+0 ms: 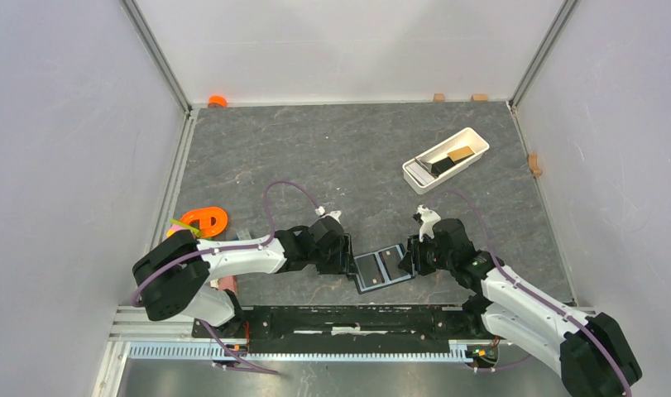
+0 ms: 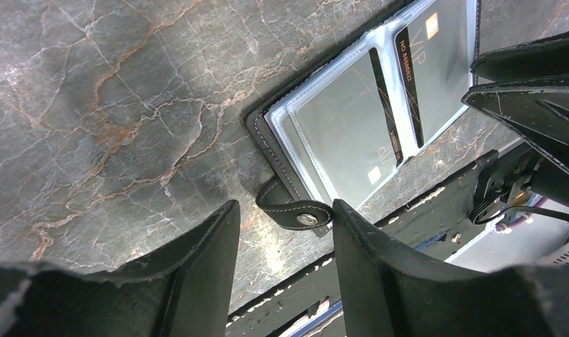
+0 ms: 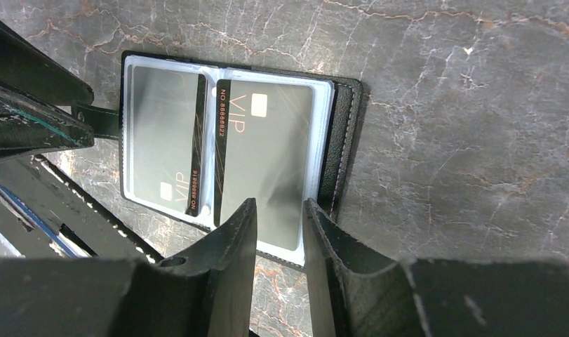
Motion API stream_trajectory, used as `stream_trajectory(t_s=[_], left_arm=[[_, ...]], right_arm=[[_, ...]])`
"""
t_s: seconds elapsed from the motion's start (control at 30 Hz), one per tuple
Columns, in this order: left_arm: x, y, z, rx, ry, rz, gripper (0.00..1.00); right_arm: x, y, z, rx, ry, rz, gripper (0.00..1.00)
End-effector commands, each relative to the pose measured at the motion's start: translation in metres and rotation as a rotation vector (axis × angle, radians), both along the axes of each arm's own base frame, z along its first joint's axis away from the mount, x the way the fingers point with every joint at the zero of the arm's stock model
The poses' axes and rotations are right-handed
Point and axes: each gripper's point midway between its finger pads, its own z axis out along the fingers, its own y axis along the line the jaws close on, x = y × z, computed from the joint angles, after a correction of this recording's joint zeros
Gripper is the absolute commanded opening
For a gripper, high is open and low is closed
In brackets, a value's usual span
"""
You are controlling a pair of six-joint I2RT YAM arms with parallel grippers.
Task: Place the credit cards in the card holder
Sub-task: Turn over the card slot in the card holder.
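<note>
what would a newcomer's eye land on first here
The open card holder lying front and centre, showing two black VIP cards inside. The left claw is at its snap tab and the right claw at the opposite edge. Off at the far right sits a white tray.

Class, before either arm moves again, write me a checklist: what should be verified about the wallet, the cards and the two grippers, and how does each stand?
1. wallet lies open and flat: ok.
2. Two dark cards sit inside it: ok.
3. left gripper open, snap tab seen between its fingers: ok.
4. right gripper open at the wallet's edge; touching it: cannot tell.
5. white tray emptied: not ok, a black card and a tan card lie in it.
</note>
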Motion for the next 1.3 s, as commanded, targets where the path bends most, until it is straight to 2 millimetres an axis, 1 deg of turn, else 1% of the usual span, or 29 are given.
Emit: stream_trajectory(t_s=[0.0,0.13,0.3,0.57,0.83,1.03,1.27], left_arm=[[0.0,0.0,0.005,-0.013,-0.022,-0.001,0.56],[-0.001,0.001,0.003,-0.011,-0.018,0.0,0.46],[-0.002,0.001,0.002,-0.013,-0.012,0.001,0.41],[-0.002,0.0,0.0,-0.014,-0.007,-0.003,0.4],[-0.004,-0.003,-0.004,-0.022,0.008,-0.012,0.38],[-0.007,-0.003,-0.008,-0.026,0.019,-0.014,0.34],[-0.007,-0.004,-0.009,-0.03,0.021,-0.014,0.34]], right_arm=[[0.011,-0.003,0.003,-0.017,-0.048,-0.021,0.35],[0.015,-0.004,0.006,-0.022,-0.059,-0.028,0.36],[0.018,-0.003,0.01,-0.024,-0.068,-0.026,0.37],[0.011,0.006,0.011,0.022,-0.052,0.027,0.31],[0.011,0.021,0.029,0.105,-0.089,0.081,0.24],[0.008,0.03,0.043,0.161,-0.111,0.134,0.23],[-0.001,0.039,0.043,0.205,-0.097,0.202,0.22]])
